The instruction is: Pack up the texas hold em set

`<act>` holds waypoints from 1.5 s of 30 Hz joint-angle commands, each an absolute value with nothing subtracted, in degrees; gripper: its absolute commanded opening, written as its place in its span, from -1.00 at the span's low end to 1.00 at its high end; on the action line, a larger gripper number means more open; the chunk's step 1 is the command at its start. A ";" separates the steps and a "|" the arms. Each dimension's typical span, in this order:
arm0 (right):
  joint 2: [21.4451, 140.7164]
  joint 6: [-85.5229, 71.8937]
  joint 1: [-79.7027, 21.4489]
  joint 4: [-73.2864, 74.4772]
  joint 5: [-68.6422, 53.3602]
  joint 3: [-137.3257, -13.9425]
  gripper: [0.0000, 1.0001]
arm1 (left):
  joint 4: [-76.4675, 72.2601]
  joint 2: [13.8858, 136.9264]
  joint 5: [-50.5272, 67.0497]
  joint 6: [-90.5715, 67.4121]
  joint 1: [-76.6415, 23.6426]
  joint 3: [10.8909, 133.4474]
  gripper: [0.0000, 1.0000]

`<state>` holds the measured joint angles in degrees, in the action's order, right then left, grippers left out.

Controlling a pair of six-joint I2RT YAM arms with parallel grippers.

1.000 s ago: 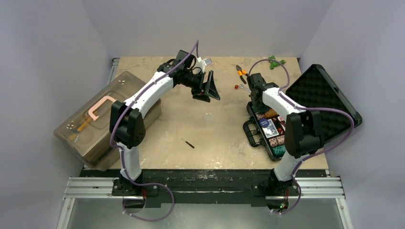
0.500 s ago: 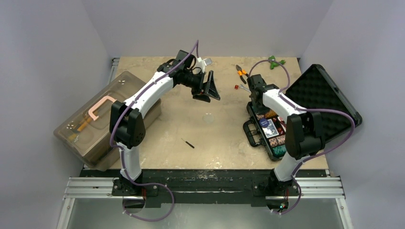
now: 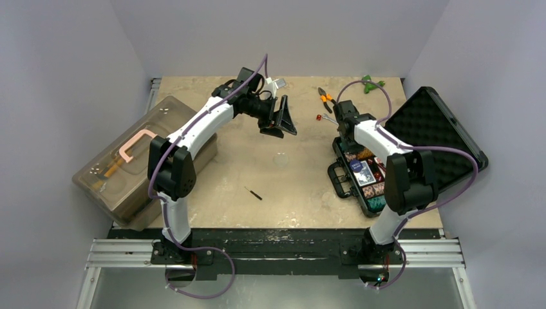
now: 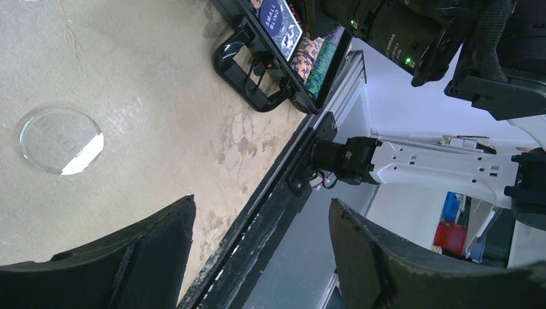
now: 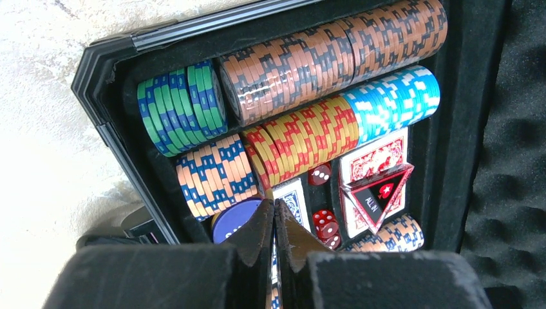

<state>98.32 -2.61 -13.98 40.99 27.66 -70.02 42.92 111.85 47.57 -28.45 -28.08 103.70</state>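
Note:
The black case (image 3: pixel 340 175) lies open at the right, its egg-crate foam lid (image 3: pixel 430 127) folded back. Its tray holds rows of striped poker chips (image 5: pixel 322 58), a red card deck (image 5: pixel 370 158), a blue card deck (image 5: pixel 297 201), red dice (image 5: pixel 324 222), a blue round button (image 5: pixel 233 219) and a triangular all-in marker (image 5: pixel 378 192). My right gripper (image 5: pixel 275 212) hangs shut and empty just over the blue deck and blue button, at the tray's far end (image 3: pixel 348 143). My left gripper (image 3: pixel 281 122) hovers open and empty above mid-table (image 4: pixel 261 219). A clear round disc (image 4: pixel 61 140) lies on the table below it.
A translucent brown toolbox with a pink handle (image 3: pixel 138 158) sits at the left edge. A small black tool (image 3: pixel 253 193) lies near the front. Orange-handled pliers (image 3: pixel 325 98), a small red item (image 3: pixel 319 117) and a green object (image 3: pixel 372 82) lie at the back.
The right wrist has shifted very slightly over the case's far end. The left arm has not moved.

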 commanded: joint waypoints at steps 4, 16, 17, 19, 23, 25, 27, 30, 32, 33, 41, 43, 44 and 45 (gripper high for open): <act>101.07 -4.32 -13.71 39.74 26.64 -70.97 -1.00 | 41.68 111.69 48.91 -28.56 -27.51 104.59 0.46; 97.75 -6.30 -13.85 40.84 27.34 -73.00 -1.00 | 41.81 111.88 48.87 -28.50 -27.46 104.59 0.46; 95.93 -6.60 -14.10 41.28 27.35 -73.27 -0.93 | 41.78 111.86 48.75 -28.47 -27.46 104.68 0.46; 91.52 -7.17 -14.63 41.09 27.42 -73.29 -0.60 | 41.91 111.80 48.64 -28.48 -27.38 104.69 0.46; 81.92 -10.46 -15.42 35.60 20.20 -67.49 0.41 | 41.86 111.47 48.36 -28.65 -27.05 104.63 0.46; 77.61 -15.35 -15.40 29.16 9.44 -62.05 0.95 | 41.84 111.19 47.66 -28.50 -27.02 104.36 0.47; 75.96 -18.18 -15.38 25.60 2.75 -58.91 0.98 | 41.91 111.09 46.76 -28.18 -27.07 104.24 0.47; 75.10 -20.58 -15.38 25.99 1.11 -58.97 0.98 | 43.79 111.64 42.25 -27.05 -27.62 104.61 0.46; 74.70 -21.25 -15.31 28.32 3.13 -60.38 0.98 | 46.41 112.31 34.57 -25.92 -28.82 105.03 0.42; 74.46 -21.33 -15.27 29.80 4.40 -61.26 0.98 | 48.40 113.22 28.58 -25.32 -29.74 105.79 0.41; 66.60 -20.64 -15.29 31.84 10.37 -59.29 0.98 | 57.80 121.92 0.99 -25.79 -39.42 112.14 0.57; 65.11 -20.26 -15.29 31.60 9.76 -57.76 0.98 | 58.35 123.47 -2.07 -25.17 -40.85 113.09 0.60; 64.50 -20.03 -15.29 31.48 9.49 -56.94 0.98 | 58.31 124.03 -3.21 -25.07 -41.39 113.11 0.61; 64.00 -19.84 -15.29 31.51 9.35 -56.23 0.98 | 58.19 124.53 -3.96 -24.93 -41.88 113.18 0.63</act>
